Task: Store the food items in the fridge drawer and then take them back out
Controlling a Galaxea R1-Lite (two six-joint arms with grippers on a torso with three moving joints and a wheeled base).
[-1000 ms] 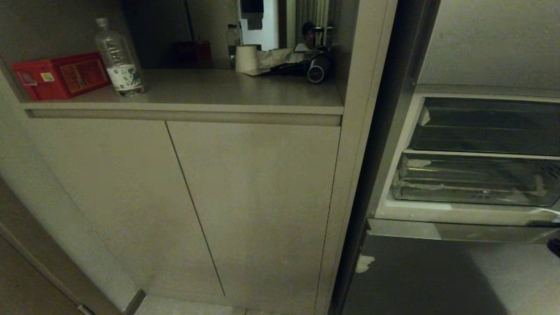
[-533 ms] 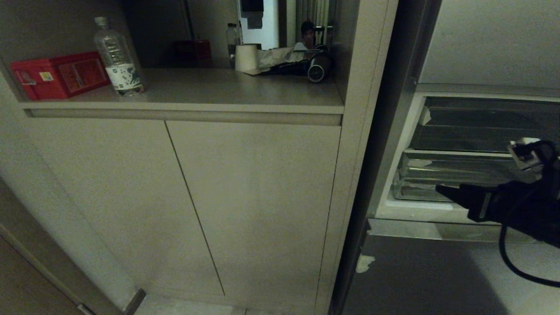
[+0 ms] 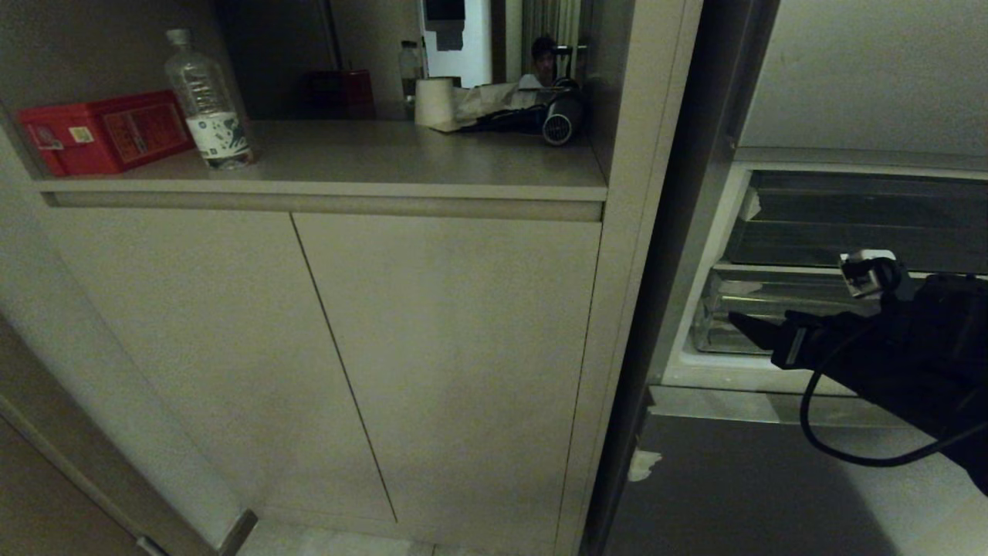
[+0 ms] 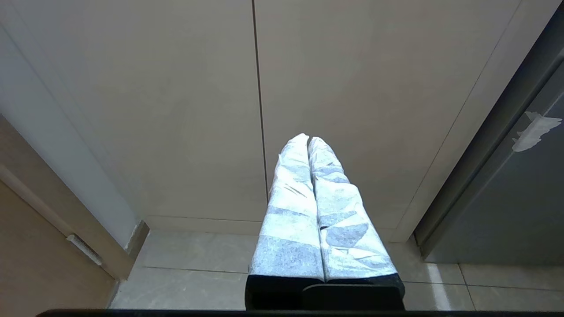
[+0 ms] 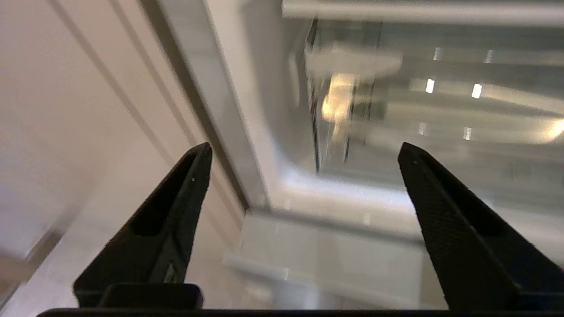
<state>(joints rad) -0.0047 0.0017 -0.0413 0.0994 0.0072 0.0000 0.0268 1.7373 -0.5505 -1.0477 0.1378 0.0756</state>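
— Since a second ago the right gripper (image 3: 745, 328) has swung up from the lower right edge of the head view and now reaches leftward across the front of the fridge drawer (image 3: 714, 332), at mid right.

— Is it carrying anything?

— No. In the right wrist view its two black fingers (image 5: 176, 207) stand wide apart with nothing between them; only the drawer's blurred clear front (image 5: 396, 110) lies beyond.

— And the other arm?

— The left gripper (image 4: 308, 141) hangs low, its taped fingers pressed together, pointing at the cabinet doors (image 4: 176, 110) above the tiled floor (image 4: 198, 264).

— Where's the food?

— I can't see any; the drawer's inside is too dark to tell. Above it sits a darker bin (image 3: 857, 220).

— Farther back?

— On the shelf (image 3: 386, 162), upper left: a red box (image 3: 104, 131), a water bottle (image 3: 208, 100), then a paper roll (image 3: 434, 103).
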